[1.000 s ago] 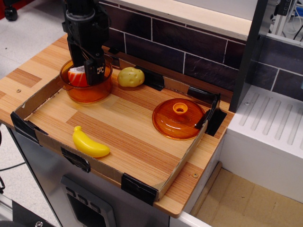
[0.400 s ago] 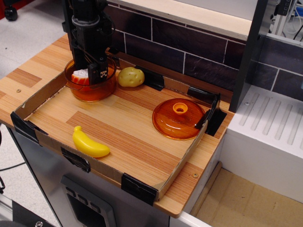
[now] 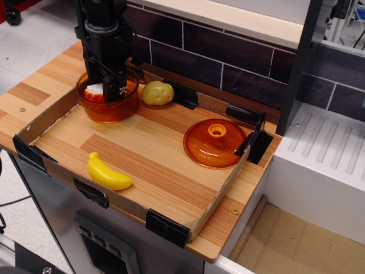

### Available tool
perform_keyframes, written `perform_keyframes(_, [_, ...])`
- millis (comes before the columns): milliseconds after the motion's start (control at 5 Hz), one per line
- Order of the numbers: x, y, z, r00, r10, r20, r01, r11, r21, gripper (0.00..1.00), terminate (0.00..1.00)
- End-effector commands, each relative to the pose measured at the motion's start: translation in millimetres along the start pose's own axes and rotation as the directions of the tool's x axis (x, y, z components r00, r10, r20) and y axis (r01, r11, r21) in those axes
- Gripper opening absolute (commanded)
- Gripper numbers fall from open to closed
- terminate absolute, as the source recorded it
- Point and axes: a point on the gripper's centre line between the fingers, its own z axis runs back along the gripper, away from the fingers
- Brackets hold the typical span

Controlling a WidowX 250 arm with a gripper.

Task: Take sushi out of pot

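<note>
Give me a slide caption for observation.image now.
Gripper reaching into the amber pot at the sushi, lid set aside.

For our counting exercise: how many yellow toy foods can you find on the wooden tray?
2. The banana lies near the tray's front-left edge; the potato sits at the back, just right of the amber pot. None seems hidden.

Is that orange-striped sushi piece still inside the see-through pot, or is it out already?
Inside. The sushi sits within the rim of the pot, with the gripper lowered into the pot right beside it. Whether the gripper grips it, I cannot tell.
</note>
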Motion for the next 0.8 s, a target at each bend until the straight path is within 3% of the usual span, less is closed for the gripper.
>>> perform_keyframes(0, [10.1, 12.1, 27.5, 0.999, 0.005, 0.040, -0.007, 0.998, 0.062, 0.00, 0.00])
perform_keyframes(400, [4.5, 12.9, 85.4, 0.994, 0.077, 0.081, -0.082, 0.995, 0.054, 0.00, 0.00])
perform_keyframes(600, [6.2, -12.7, 105.4, 0.993, 0.059, 0.098, -0.063, 0.998, 0.031, 0.00, 0.00])
